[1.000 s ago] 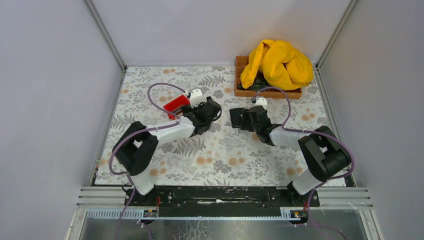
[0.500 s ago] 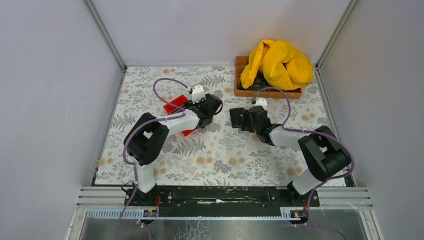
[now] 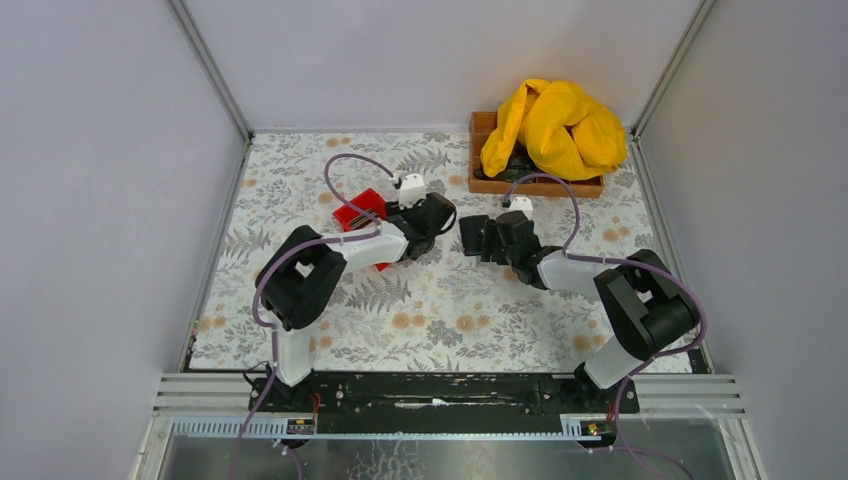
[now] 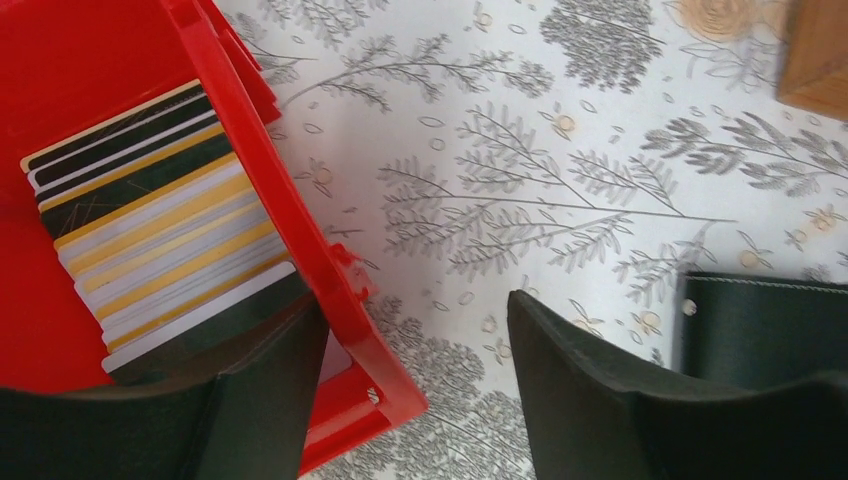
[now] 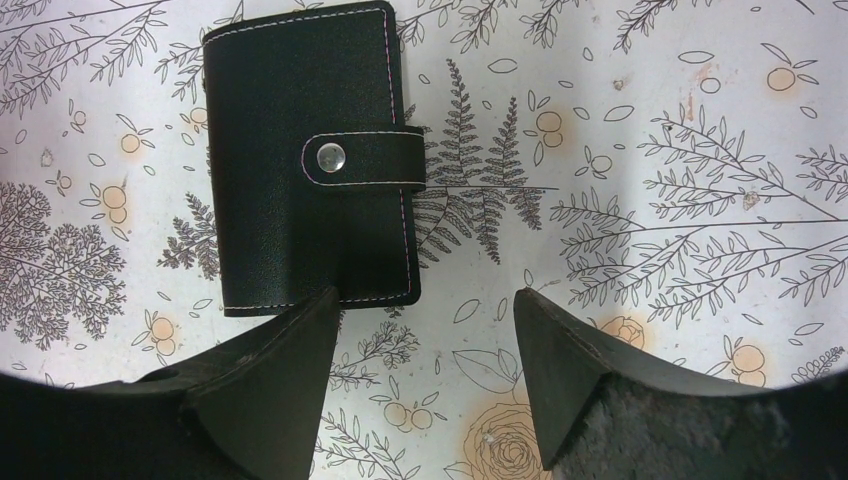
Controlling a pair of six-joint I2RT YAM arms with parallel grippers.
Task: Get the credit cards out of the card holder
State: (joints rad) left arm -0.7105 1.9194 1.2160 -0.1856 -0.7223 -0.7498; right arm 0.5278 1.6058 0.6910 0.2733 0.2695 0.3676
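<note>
On the flowery cloth (image 5: pixel 650 150) lies the card holder (image 5: pixel 300 160), flat, black, snapped shut (stitched edges). Right gripper (image 5: pixel 425 315) hangs over it, fingers apart. Left gripper (image 4: pixel 417 330), apart too, straddles the wall of the red bin (image 4: pixel 285 215); thin striped credit cards (image 4: pixel 160 225) inside.

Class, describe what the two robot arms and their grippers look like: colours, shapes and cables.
The left arm and right arm match: white link shells between bulky black joints. A thin purple cable loops along each arm to the wrist. The left gripper and right gripper each have two broad matte black fingers tapering to blunt wedge tips.
</note>
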